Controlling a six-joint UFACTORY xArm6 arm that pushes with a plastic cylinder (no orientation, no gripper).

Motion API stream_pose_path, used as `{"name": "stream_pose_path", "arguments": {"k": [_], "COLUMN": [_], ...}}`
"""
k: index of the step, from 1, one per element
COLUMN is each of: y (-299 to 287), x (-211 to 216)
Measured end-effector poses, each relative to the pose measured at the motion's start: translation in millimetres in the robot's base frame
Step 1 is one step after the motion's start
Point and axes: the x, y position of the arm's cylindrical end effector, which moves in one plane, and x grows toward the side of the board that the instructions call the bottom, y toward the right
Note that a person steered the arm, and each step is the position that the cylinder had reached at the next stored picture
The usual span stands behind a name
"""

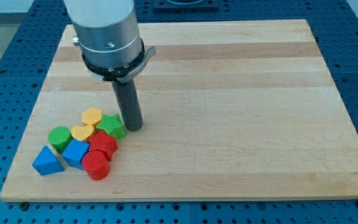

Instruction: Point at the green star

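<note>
Across almost the whole view, a pale wooden board [229, 93] was laid on a blue perforated table [5, 50] that was seen around its edges. At the far left of the board, the arm's silver cylindrical body [107, 31] was seen coming down from the top of the view, ringed by a black collar [114, 67]. From that collar a straight dark rod [127, 102] was extended downward. No gripper was fitted, so nothing could be opened, closed or held; the rod was bare. My tip [133, 127] was set on the board at the right edge of a cluster of blocks, just beside the green star [112, 126] and seemingly touching its right side, though contact could not be confirmed.

All the blocks were gathered tightly in the near left corner. The green star was placed at the cluster's far right. A yellow block with a rounded hexagon outline [92, 116] was seen just left of it, and a yellow heart-like block [82, 132] sat nearer still. A green cylinder [59, 137] was found further left. A blue triangular block [47, 162] was positioned at the near left end, with a blue angular block [76, 151] beside it. A red star-like block [103, 144] and a red cylinder [96, 165] were set at the nearest right side.
</note>
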Motion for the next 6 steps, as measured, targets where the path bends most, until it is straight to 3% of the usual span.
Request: {"name": "stream_pose_path", "arguments": {"k": [2,3,5,6], "y": [29,57,60,51], "x": [-1,20,108,126]}}
